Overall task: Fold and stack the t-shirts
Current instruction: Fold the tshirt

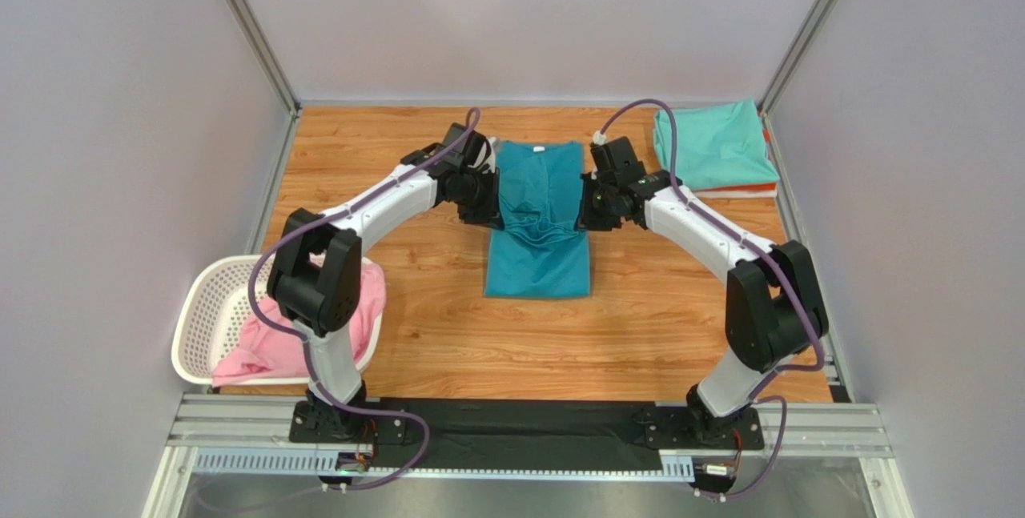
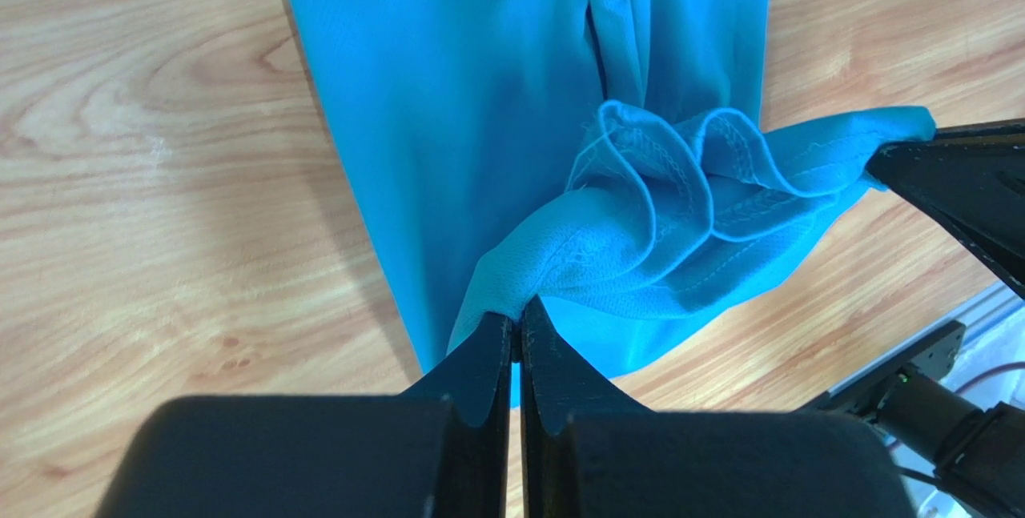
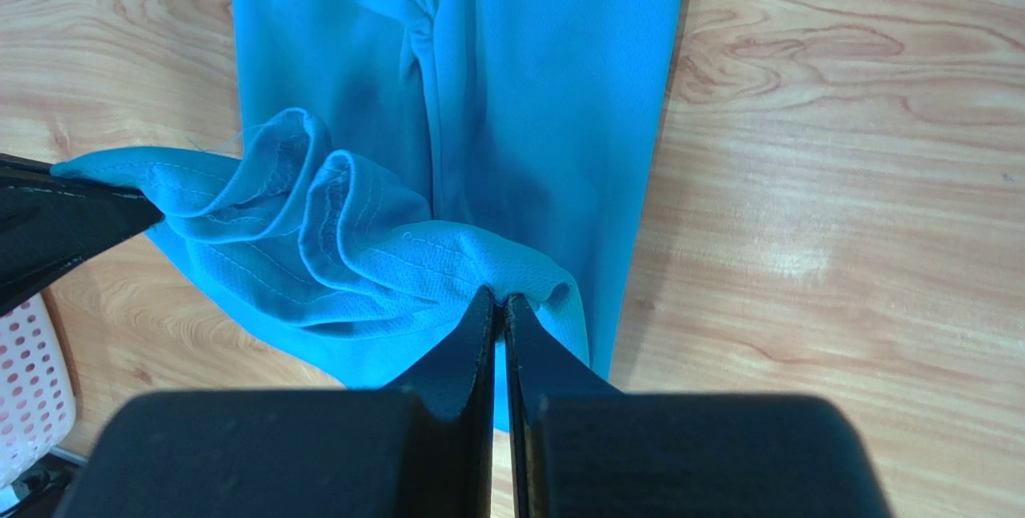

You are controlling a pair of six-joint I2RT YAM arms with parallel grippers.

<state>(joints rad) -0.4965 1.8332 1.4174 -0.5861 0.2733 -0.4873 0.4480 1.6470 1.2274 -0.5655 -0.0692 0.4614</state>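
The deep teal t-shirt [image 1: 538, 224] lies lengthwise at the table's middle, folded to a narrow strip. My left gripper [image 1: 487, 200] is shut on its left side and my right gripper [image 1: 590, 203] is shut on its right side. Between them a bunched hem edge hangs lifted above the cloth below. The left wrist view shows my left gripper [image 2: 520, 316] pinching the teal t-shirt [image 2: 674, 230]. The right wrist view shows my right gripper [image 3: 499, 298] pinching the teal t-shirt [image 3: 361, 242]. A folded mint green t-shirt [image 1: 712, 146] lies at the back right over an orange one [image 1: 758, 190]. A pink t-shirt [image 1: 289, 344] lies in the basket.
A white lattice basket [image 1: 217, 302] stands at the table's left front edge; its corner shows in the right wrist view [image 3: 30, 380]. Grey walls and metal posts close in the table at back and sides.
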